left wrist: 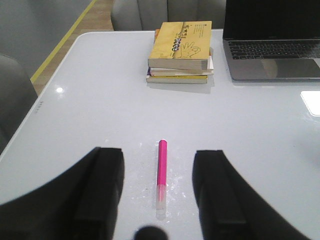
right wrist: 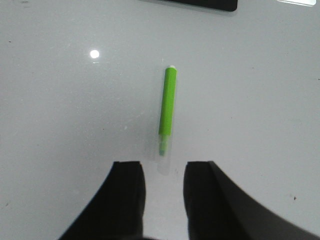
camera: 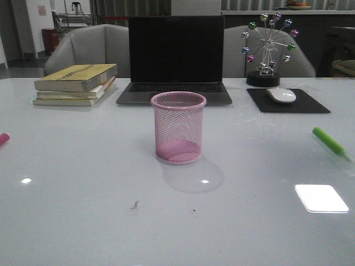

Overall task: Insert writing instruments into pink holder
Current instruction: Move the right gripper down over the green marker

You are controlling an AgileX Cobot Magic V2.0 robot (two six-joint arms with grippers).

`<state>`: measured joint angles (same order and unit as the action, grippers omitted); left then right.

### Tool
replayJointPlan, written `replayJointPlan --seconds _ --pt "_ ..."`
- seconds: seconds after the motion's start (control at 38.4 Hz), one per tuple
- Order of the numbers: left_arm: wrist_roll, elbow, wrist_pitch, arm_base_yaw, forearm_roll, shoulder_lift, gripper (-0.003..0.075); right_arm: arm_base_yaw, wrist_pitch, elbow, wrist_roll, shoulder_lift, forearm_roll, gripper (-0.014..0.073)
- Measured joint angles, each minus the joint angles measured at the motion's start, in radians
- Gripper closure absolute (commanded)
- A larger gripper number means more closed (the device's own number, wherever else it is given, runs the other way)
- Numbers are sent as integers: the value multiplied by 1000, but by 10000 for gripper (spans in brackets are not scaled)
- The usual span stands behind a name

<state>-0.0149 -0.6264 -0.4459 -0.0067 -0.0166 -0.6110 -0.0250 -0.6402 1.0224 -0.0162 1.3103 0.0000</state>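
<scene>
Left gripper spread wide, hovering over the desk, nothing between its fingers but the pink marker lying flat below. Right gripper likewise parted, poised above the green marker, gripping nothing.

Seen from the front, with the cup as clock centre: white glossy desk spanning the whole view. Open laptop with dark screen at 12 o'clock, well behind the cup. Stack of books at 10 o'clock, just beside the laptop's left edge. Black mouse pad at 2 o'clock, carrying a white mouse. Small ferris-wheel ornament on a black base just behind the pad, at 1 o'clock.

Pink mesh cup upright at mid-desk, empty, solid pink base showing through the wire. Green marker at 3 o'clock, well apart from the cup near the right edge, lying flat at a slant with its clear cap end toward the near side. Pink marker at 9 o'clock, only its tip showing at the far left edge of the front view, well apart from the cup; in the left wrist view, lying flat, pale end toward the gripper, magenta end pointing toward the books.
</scene>
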Motion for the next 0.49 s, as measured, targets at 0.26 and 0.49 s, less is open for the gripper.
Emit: replayJointPlan --seconds 0.26,0.49 --pt "0 0 0 0 0 0 325 45 56 44 41 222 -19 251" --pt "0 0 0 0 0 0 325 91 115 44 67 367 -23 251"
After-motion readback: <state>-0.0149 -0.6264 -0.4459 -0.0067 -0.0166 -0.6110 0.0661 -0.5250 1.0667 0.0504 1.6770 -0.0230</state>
